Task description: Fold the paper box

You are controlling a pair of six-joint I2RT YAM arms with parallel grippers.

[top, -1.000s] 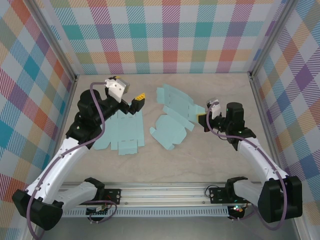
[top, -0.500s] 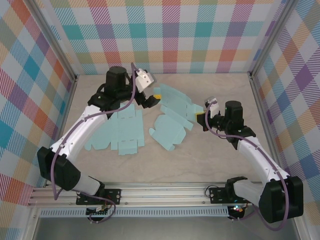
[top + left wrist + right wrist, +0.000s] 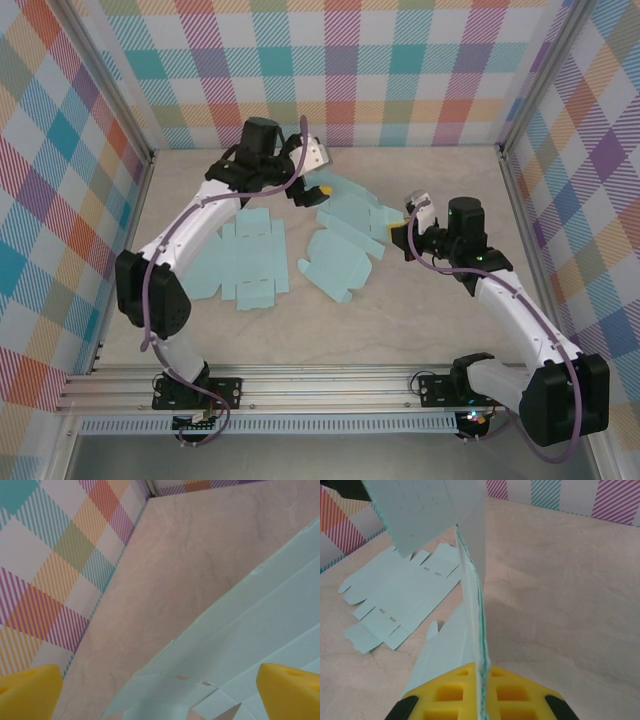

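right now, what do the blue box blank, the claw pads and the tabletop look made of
Box blank: thin pale blue card or stiff paper, matte; it holds a sharp crease and shows a thin edge. Yellow pads: probably moulded rubber or foam, matte, with square recesses. Tabletop: marble-look veining, likely a printed laminate.

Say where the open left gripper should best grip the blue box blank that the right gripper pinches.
The far-left edge of the box blank, opposite the right gripper, coming from the back-left where the left gripper hovers. That thin edge seems lifted off the table, so the jaws could straddle it.
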